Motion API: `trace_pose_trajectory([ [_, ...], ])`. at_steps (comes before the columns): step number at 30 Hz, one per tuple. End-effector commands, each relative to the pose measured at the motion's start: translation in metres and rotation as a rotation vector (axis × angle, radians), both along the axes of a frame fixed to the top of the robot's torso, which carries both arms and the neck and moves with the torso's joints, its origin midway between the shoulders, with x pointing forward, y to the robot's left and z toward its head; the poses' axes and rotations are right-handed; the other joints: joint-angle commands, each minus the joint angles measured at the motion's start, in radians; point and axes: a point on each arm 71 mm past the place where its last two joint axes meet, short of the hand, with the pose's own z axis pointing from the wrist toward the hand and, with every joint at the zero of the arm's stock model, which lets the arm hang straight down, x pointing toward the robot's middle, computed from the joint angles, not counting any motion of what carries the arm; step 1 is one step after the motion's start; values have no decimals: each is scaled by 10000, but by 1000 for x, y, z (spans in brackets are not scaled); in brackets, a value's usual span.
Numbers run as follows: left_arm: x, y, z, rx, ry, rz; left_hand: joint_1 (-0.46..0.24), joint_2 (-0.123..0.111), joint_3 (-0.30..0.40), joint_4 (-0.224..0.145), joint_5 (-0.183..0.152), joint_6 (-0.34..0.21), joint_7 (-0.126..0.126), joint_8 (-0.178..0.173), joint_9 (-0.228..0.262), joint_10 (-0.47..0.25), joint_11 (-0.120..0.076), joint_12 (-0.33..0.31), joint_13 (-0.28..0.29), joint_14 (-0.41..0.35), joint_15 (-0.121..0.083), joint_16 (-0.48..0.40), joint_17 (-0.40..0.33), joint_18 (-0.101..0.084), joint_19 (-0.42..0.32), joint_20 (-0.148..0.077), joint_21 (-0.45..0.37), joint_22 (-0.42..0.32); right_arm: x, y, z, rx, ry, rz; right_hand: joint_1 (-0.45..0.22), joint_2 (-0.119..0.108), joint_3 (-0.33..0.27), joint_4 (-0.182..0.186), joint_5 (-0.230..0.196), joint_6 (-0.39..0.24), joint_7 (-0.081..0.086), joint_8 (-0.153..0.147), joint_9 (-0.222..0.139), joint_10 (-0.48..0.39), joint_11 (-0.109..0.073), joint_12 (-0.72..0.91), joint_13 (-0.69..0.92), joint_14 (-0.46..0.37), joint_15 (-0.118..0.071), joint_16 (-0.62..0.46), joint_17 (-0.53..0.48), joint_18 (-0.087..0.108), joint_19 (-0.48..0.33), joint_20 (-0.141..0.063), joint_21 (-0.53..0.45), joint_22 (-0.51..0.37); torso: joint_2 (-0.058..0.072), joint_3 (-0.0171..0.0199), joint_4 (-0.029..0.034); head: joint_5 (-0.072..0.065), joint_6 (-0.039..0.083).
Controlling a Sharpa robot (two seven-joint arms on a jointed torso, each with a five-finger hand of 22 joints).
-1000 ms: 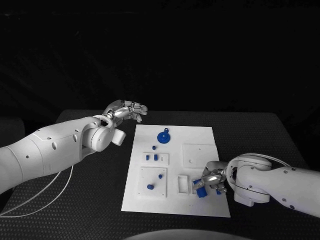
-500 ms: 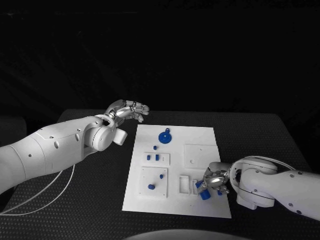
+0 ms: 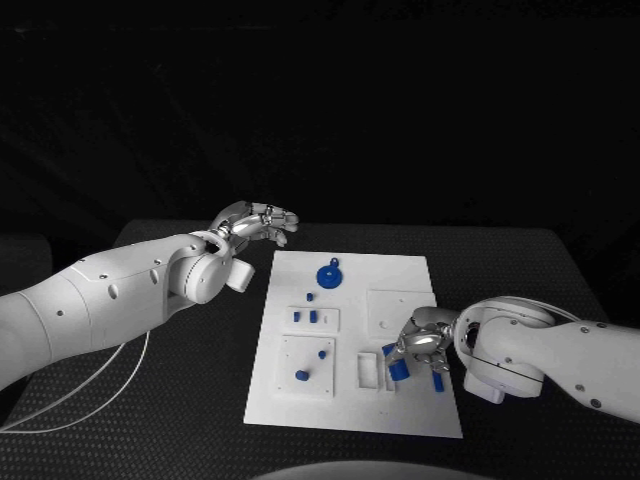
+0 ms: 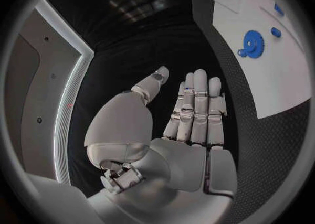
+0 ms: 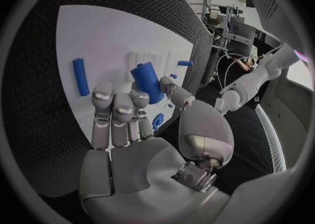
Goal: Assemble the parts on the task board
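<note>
The white task board (image 3: 400,410) lies mid-table. My right hand (image 3: 423,345) hovers over its near right part and pinches a short blue cylinder (image 5: 147,81) between thumb and fingers; the cylinder (image 3: 397,364) sits just right of a slotted white block (image 3: 368,369). A loose blue peg (image 3: 437,378) lies on the board beside that hand, also the blue peg (image 5: 80,76). A blue gear (image 3: 329,272) lies at the board's far end, also the gear (image 4: 252,40). My left hand (image 3: 255,220) hangs off the board's far left corner with straight fingers (image 4: 195,109), holding nothing.
On the board's left half stand white plates with small blue pegs (image 3: 306,316) and a blue knob (image 3: 303,375). A square white plate (image 3: 398,305) lies right of centre. A white cable (image 3: 82,410) trails over the black table at the near left.
My right hand has moved a little away from the near edge and leftward over the board, carrying the blue cylinder. The left hand has not moved.
</note>
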Motion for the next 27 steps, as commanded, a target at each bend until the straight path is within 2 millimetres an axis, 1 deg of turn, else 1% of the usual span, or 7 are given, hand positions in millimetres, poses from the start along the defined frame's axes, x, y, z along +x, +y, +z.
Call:
trace_pose_trajectory([
  [1,0,-3,1,-127,23,-152,-41,34,7,53,31,-41,-14,70,-10,-64,-12,-6,-9,64,14,-48,12,132,58,-25,-61,18,0,5,-3,216,491,-343,-238,-94,-91,15,-6,1203,60,-66,-5,83,-4,-42,16,19,-73,-56,17,475,10,65,22,136,4,7,12,18,-18],
  [6,-1,-4,1,-132,30,-169,-48,30,4,58,31,-40,-14,71,-10,-64,-11,-5,-9,64,14,-51,15,131,58,-23,-63,21,3,12,-7,-178,399,47,-474,-191,-260,83,-30,1228,58,-111,-49,88,-6,-83,51,26,-77,-82,58,475,-1,68,25,133,9,-9,14,23,-40],
  [7,-1,-4,1,-134,31,-172,-50,30,3,60,31,-40,-14,72,-10,-64,-11,-5,-9,64,14,-51,16,130,58,-23,-63,22,4,12,-7,-240,357,96,-535,-213,-297,110,-37,1230,59,-117,-55,86,-5,-89,56,26,-77,-87,64,475,-4,70,24,132,8,-3,9,27,-43],
  [8,-1,-4,1,-136,32,-178,-56,31,2,65,31,-40,-14,72,-11,-64,-10,-5,-9,64,15,-52,18,130,59,-22,-64,23,3,12,-9,-271,406,117,-577,-223,-322,127,-44,1229,59,-125,-60,85,-6,-96,62,25,-79,-91,70,475,-8,69,24,132,7,-8,13,32,-50],
  [11,-1,-4,0,-132,55,-186,-111,59,-4,122,32,-43,-12,75,-14,-69,-8,-3,-9,65,17,-62,33,127,64,-19,-75,36,-1,13,-14,-295,655,160,-789,-381,-455,208,-59,1235,55,-138,-68,81,-10,-113,82,22,-84,-99,93,475,-19,66,25,130,6,-3,15,42,-43],
  [16,-1,-4,1,-133,55,-189,-136,62,-9,146,31,-47,-11,76,-16,-72,-7,-3,-9,65,18,-67,41,127,65,-19,-81,42,-4,17,-17,-329,755,317,-970,-418,-596,263,-59,1239,48,-153,-74,78,-18,-131,111,20,-95,-111,122,475,-29,46,32,130,9,18,2,78,-64],
  [27,-1,-4,1,-132,63,-191,-160,60,-12,171,33,-51,-11,76,-19,-76,-7,-3,-10,64,18,-74,51,128,64,-19,-90,49,-4,21,-20,-297,591,331,-1222,-420,-772,353,-58,1246,43,-172,-82,74,-23,-160,146,16,-102,-130,157,475,-54,23,35,130,6,25,-4,114,-87],
])
